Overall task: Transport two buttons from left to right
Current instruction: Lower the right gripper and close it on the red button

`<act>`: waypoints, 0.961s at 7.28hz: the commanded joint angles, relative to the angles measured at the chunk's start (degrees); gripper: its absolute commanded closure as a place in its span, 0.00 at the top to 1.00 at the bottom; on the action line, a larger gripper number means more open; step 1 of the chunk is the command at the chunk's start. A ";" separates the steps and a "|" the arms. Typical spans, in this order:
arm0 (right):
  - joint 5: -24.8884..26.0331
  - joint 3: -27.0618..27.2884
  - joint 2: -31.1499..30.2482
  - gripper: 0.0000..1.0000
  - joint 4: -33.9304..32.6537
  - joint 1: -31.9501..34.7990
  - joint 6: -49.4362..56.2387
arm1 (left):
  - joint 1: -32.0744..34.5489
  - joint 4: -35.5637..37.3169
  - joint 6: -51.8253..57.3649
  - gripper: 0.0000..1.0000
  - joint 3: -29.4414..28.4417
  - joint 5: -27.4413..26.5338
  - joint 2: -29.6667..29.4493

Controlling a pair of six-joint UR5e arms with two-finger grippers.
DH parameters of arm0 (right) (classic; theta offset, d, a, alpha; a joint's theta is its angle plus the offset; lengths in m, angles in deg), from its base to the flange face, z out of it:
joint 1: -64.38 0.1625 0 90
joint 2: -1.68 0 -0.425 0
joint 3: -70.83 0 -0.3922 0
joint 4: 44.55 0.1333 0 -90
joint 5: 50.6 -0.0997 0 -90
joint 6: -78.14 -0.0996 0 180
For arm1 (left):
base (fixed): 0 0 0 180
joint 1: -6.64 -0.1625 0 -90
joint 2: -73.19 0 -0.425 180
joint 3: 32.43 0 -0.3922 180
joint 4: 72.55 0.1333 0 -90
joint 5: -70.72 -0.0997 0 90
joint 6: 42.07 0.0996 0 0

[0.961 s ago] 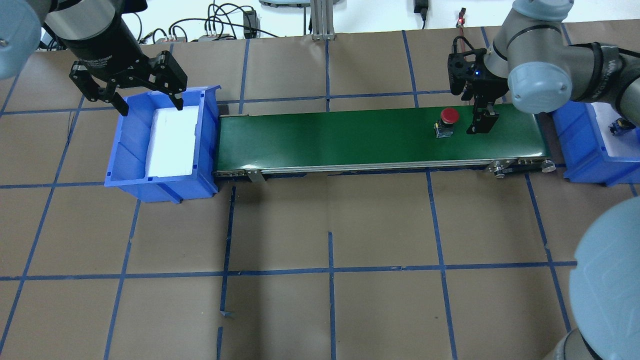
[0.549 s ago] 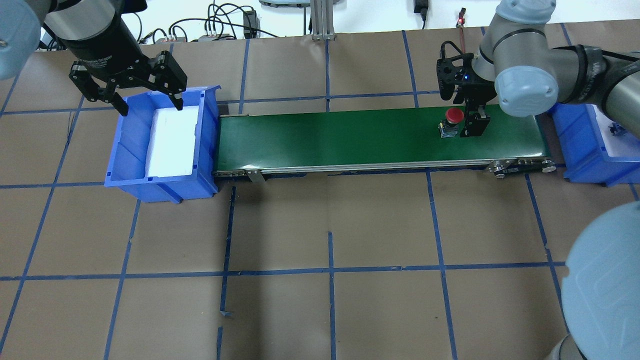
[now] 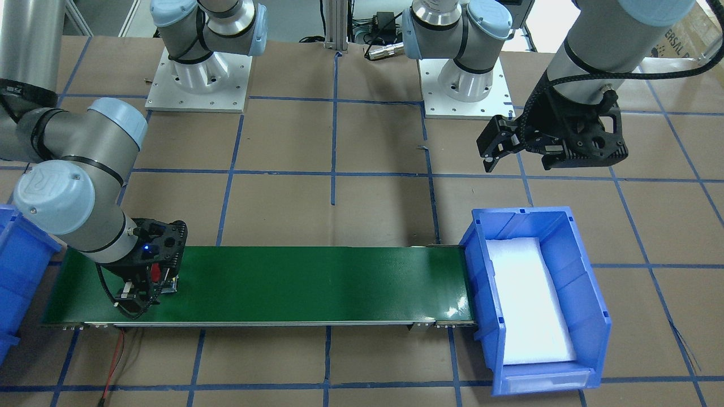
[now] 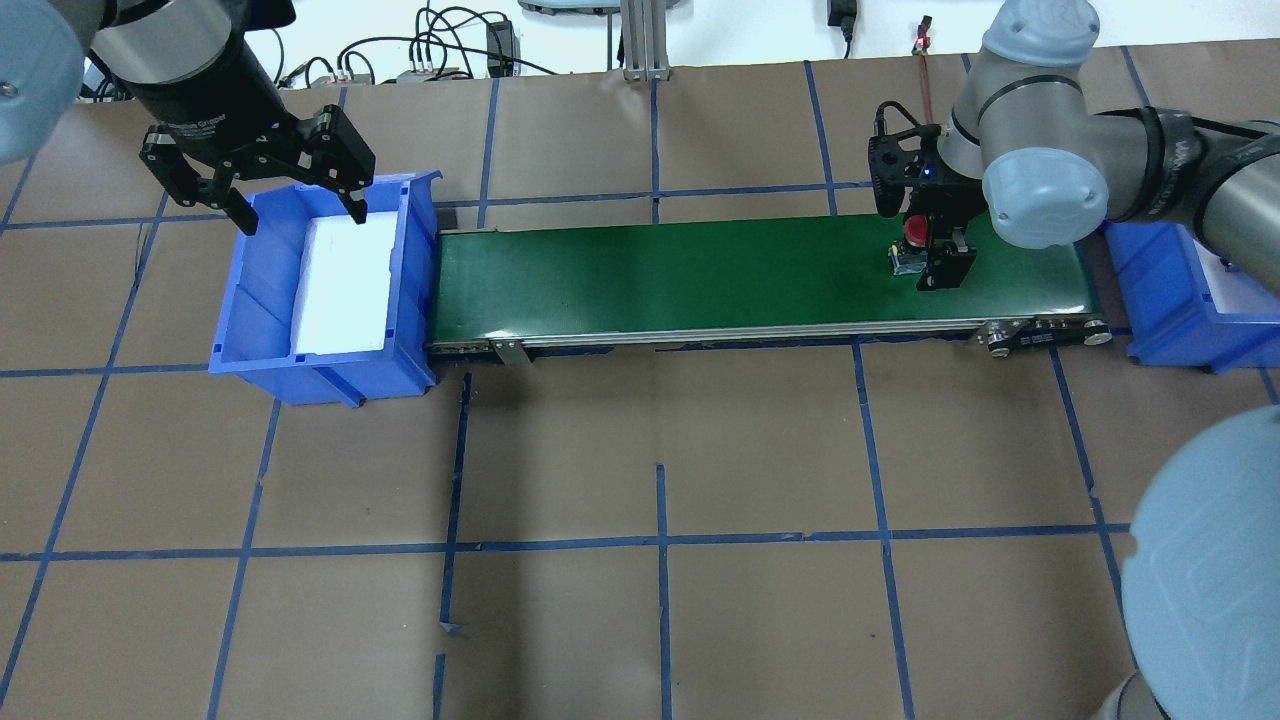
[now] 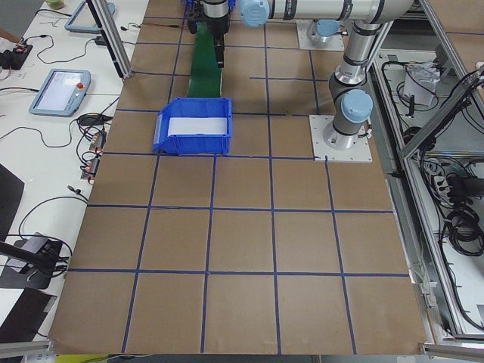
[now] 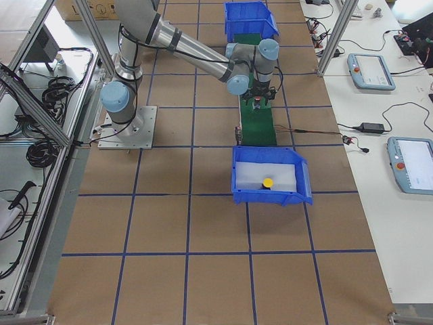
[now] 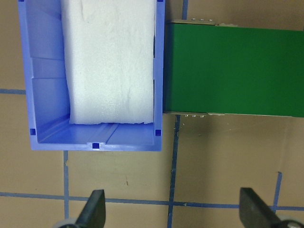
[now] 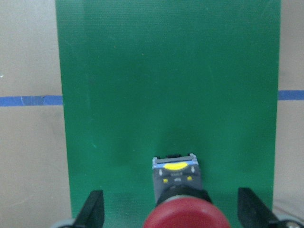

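clearly, the red button (image 4: 912, 233) stood on the green conveyor belt (image 4: 680, 275), near the end of the belt on the robot's right side. the right end effector (image 8: 172, 213) was lowered over it with its jaws open; in the right wrist view one finger (image 8: 93, 211) showed on each side of the red cap, and both were apart from it. the dark body of this button, with a small yellow mark on it, lay on the belt and pointed along it. the yellow button (image 6: 268, 183) rested on white foam inside the blue bin (image 6: 270, 198) at the right end of the belt. at the other end, the left end effector (image 4: 300, 215) hung open and gripped nothing, above the far rim of the second blue bin (image 4: 250, 300). in this bin only a white foam pad (image 4: 345, 285) was visible. both bins and the belt stood on the table (image 4: 660, 620), which was covered with brown paper and marked with blue tape lines.
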 commanded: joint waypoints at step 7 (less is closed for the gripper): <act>1.71 -9.82 -3.66 0.09 4.53 -4.66 0.63 | 0.00 0.02 0.00 1.00 -0.13 0.00 -0.08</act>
